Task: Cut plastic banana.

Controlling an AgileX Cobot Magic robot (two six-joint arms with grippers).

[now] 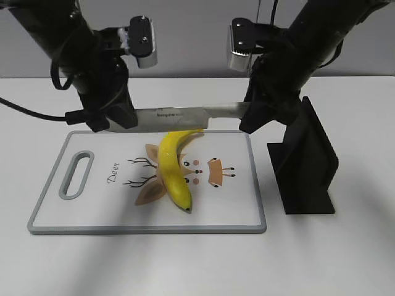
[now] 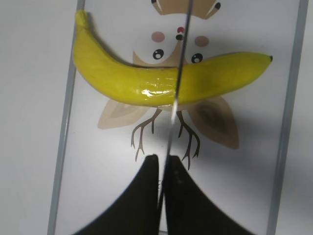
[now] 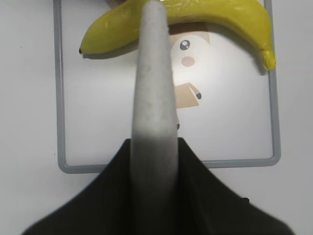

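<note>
The plastic banana (image 1: 174, 169) lies whole on the white cutting board (image 1: 92, 209), over its deer drawing, with its stem end toward the far edge. A steel knife (image 1: 185, 116) hangs level across the board's far side, above the banana's far end. My left gripper (image 1: 120, 117) is shut on one end of it and my right gripper (image 1: 252, 117) on the other. In the left wrist view the blade (image 2: 172, 122) runs edge-on from the jaws (image 2: 163, 164) across the banana (image 2: 146, 78). In the right wrist view the knife (image 3: 152, 88) leaves the jaws (image 3: 152, 142) toward the banana (image 3: 205, 19).
A black knife stand (image 1: 308, 160) is on the table just right of the board. The board has a grey rim (image 3: 98, 166) and a handle slot (image 1: 77, 176) at its left end. A black cable (image 1: 24, 108) runs through the air at the far left to my left gripper.
</note>
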